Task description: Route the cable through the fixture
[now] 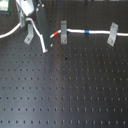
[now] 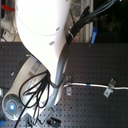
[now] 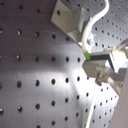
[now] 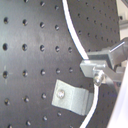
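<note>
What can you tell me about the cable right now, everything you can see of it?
The cable is a thin, white, flexible cord lying along the far side of the black perforated board. In the first exterior view it runs from the first exterior view's right through one slanted and one straight grey clip, with a short blue band between them and a red-orange band past the middle clip. Near the left clip it rises toward the gripper. In both wrist views it passes beside a clip, at the jaws.

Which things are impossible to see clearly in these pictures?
- Pincer: blurred in both wrist views; whether it clamps the cable is unclear.
- Left fixture: partly covered by the arm in the first exterior view.
- Cable's left end: cut off by the first exterior view's left edge.
</note>
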### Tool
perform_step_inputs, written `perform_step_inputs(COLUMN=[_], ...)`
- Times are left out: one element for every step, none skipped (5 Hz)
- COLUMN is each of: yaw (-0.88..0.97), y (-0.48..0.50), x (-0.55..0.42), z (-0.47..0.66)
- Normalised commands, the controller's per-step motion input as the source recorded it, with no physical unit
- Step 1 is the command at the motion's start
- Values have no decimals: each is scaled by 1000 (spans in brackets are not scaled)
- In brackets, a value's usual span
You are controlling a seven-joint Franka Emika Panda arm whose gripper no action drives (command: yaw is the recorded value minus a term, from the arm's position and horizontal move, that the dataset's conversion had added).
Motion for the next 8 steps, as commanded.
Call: perform_step_inputs(yaw=[-777, -819, -865, -711, -263, -23, 720, 663], y=[35, 69, 81, 95, -70, -95, -53, -19], x=[-213, -235, -118, -87, -342, -242, -81, -105], z=[-1, 124, 175, 53, 21, 89, 7, -1])
